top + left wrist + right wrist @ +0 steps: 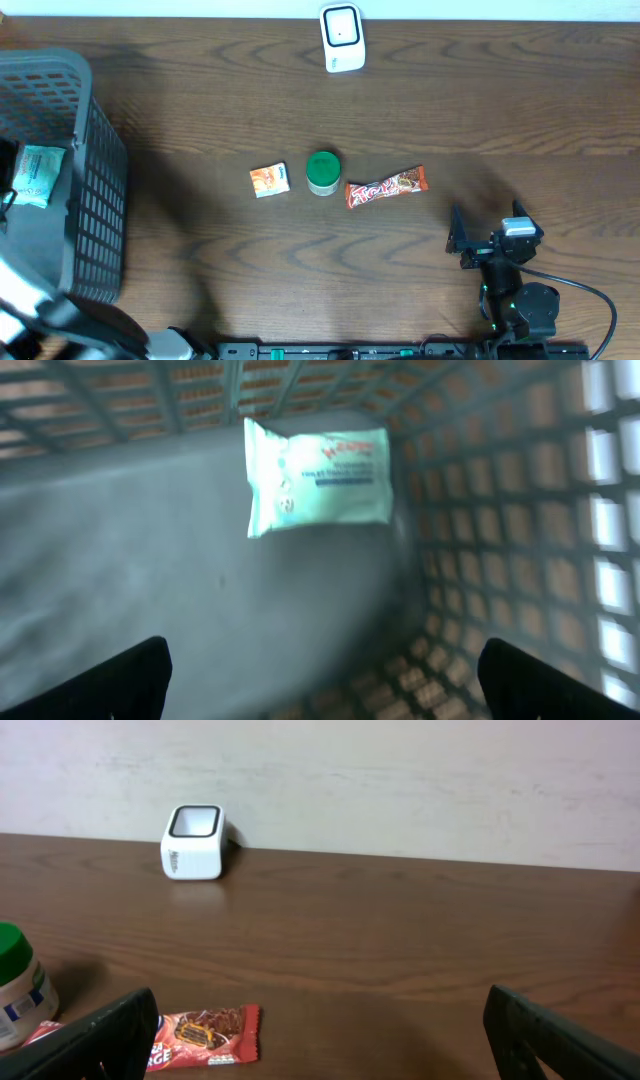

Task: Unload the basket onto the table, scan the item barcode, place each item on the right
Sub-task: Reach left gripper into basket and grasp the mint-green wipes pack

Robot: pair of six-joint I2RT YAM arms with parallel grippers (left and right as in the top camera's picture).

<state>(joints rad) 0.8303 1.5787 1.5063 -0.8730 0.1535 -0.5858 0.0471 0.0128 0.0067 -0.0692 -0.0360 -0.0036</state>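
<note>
A white barcode scanner (342, 38) stands at the table's far edge, also in the right wrist view as the scanner (194, 842) by the wall. Mid-table lie a small orange box (270, 180), a green-lidded jar (323, 172) and a red candy bar (386, 187). A mint-green wipes packet (318, 475) lies on the floor of the grey basket (95, 200). My left gripper (325, 690) hangs open over the basket floor, short of the packet, holding nothing. My right gripper (485, 220) is open and empty, right of the candy bar (205, 1035).
The basket's lattice wall (520, 510) rises close on the right of my left gripper. The jar (18, 985) stands at the left edge of the right wrist view. A black cable (590, 300) loops beside the right arm's base.
</note>
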